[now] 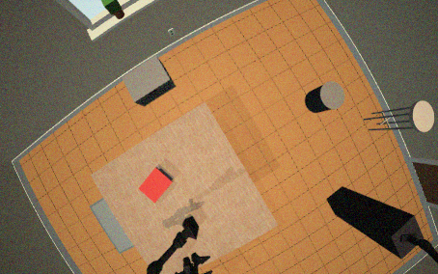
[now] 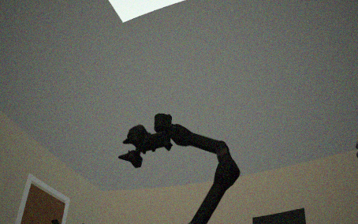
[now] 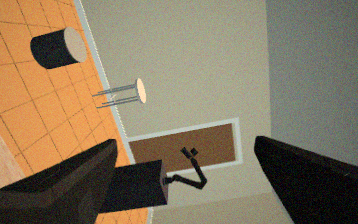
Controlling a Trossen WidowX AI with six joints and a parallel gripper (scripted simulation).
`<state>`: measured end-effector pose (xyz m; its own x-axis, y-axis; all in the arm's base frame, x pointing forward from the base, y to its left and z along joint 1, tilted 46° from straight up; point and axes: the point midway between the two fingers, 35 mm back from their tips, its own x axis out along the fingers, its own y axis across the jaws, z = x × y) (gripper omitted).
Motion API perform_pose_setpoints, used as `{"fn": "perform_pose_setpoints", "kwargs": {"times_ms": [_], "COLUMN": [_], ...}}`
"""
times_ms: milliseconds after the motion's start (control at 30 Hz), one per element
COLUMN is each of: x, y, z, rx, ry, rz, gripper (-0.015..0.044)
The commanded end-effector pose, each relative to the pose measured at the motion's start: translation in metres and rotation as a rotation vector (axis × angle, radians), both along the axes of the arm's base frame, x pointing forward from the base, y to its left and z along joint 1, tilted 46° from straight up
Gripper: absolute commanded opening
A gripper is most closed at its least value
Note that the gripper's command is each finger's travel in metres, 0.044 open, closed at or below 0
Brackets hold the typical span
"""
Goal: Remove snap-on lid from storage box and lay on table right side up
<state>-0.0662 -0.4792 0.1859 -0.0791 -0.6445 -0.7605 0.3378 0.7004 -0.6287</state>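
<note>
The storage box stands on the pale table, left of its middle in the top view. Its red lid covers its top; only a thin dark strip of the box's side shows. Whether the lid is snapped down all round is too small to tell. My gripper is open, with nothing between its fingers. It is raised near the table's front edge, well away from the box, and points sideways across the room. Neither box nor lid shows in the exterior view or the wrist view.
My arm casts a shadow on the table. Beyond the table stand a grey block, a dark cylinder, a round stool and a black pedestal carrying another arm.
</note>
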Motion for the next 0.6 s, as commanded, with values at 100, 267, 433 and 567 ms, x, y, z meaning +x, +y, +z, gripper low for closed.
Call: {"fn": "perform_pose_setpoints", "kwargs": {"times_ms": [100,267,433,567], "x": [0.042,0.124,0.177,0.224], "y": [-0.002,0.008,0.029,0.057], "z": [-0.014,-0.040,-0.061,-0.080], "rx": [-0.017,0.027,0.119,0.244], "ry": [-0.182,-0.541,-0.753,-0.933], "rz": [-0.030,-0.090,-0.148,-0.216], "gripper": [0.0295,0.0235,0.0235,0.0235]}}
